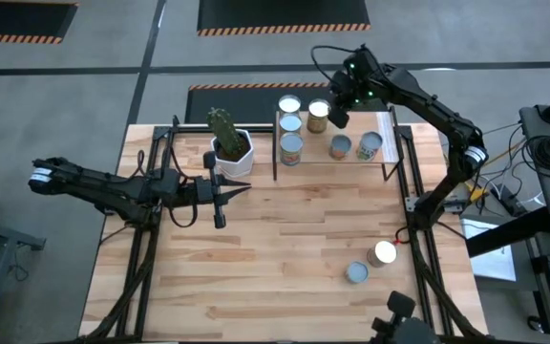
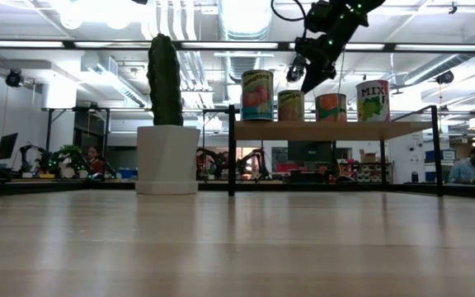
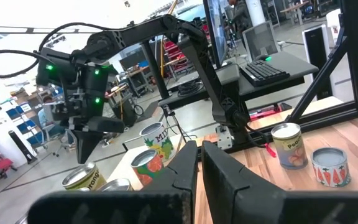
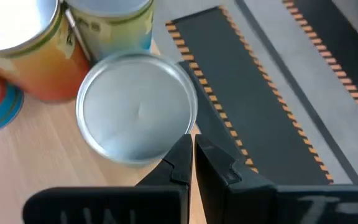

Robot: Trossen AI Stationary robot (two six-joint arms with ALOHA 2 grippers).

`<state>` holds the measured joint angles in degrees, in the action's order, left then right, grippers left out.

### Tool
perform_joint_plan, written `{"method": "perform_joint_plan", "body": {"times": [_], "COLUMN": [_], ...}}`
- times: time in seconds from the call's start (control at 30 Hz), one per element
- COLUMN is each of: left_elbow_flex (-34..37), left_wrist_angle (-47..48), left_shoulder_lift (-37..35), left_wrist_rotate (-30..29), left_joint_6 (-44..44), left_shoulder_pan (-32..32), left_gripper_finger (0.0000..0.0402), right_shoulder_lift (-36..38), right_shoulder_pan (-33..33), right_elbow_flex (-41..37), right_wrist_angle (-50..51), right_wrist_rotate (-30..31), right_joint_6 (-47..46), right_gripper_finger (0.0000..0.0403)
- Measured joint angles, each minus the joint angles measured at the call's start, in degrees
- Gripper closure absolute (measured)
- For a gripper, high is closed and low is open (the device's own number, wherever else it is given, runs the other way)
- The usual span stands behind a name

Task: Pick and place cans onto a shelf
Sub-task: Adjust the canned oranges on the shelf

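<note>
Right gripper (image 1: 336, 118) is clenched empty, held above the shelf (image 1: 390, 122) at upper centre, beside six cans (image 1: 291, 149) standing there. Two more cans (image 1: 356, 273) are left lower right. Cactus pot (image 1: 232, 153) sits left of the shelf. Left gripper (image 1: 220, 200) is clenched, parked centre-left.

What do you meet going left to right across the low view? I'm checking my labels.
cactus in its white pot → tall can → shorter can → right gripper → orange can → can marked MIX
</note>
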<state>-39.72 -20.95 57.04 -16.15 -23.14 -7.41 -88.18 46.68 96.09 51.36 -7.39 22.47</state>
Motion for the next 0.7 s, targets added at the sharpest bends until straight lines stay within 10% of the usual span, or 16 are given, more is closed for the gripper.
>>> {"method": "perform_joint_plan", "body": {"times": [0.7], "left_elbow_flex": [-0.61], "left_wrist_angle": [1.0], "left_shoulder_lift": [0.0], "left_wrist_rotate": [0.01], "left_joint_6": [-0.39], "left_shoulder_pan": [-0.01], "left_gripper_finger": [0.0396], "right_shoulder_lift": [-1.79], "right_shoulder_pan": [-1.86], "right_elbow_flex": [-2.82], "right_wrist_angle": [-11.28], "right_wrist_rotate": [-0.53], "right_joint_6": [-5.01], "right_gripper_finger": [0.0394]}}
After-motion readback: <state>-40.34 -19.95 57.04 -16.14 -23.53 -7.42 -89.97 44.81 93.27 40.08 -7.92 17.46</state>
